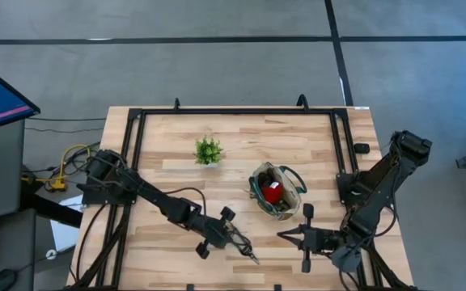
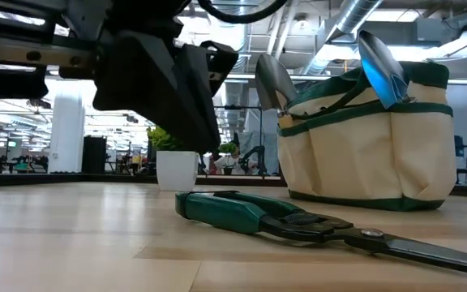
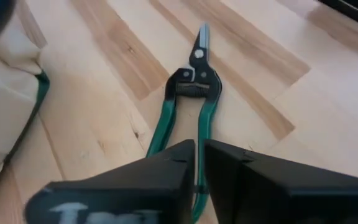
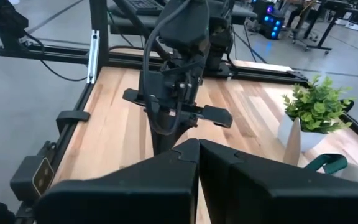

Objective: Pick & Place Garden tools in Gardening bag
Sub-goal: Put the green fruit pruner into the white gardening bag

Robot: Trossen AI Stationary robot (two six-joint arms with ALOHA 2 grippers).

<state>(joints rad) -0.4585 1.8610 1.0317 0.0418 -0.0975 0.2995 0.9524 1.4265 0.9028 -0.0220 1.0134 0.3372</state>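
Green-handled shears (image 3: 188, 106) flat on table, blades closed, left tool (image 3: 197, 165) clenched, empty.

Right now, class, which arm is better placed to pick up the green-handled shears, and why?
Left. Its hand is right at the green-handled shears, fingers nearly shut over the handles. The right hand waits farther off, beside the gardening bag.

Right gripper (image 4: 197, 155) fingers closed; left arm (image 4: 179, 62), potted plant (image 4: 312, 112) beyond.

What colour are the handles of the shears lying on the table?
Green, clearest in the left wrist view: shears.
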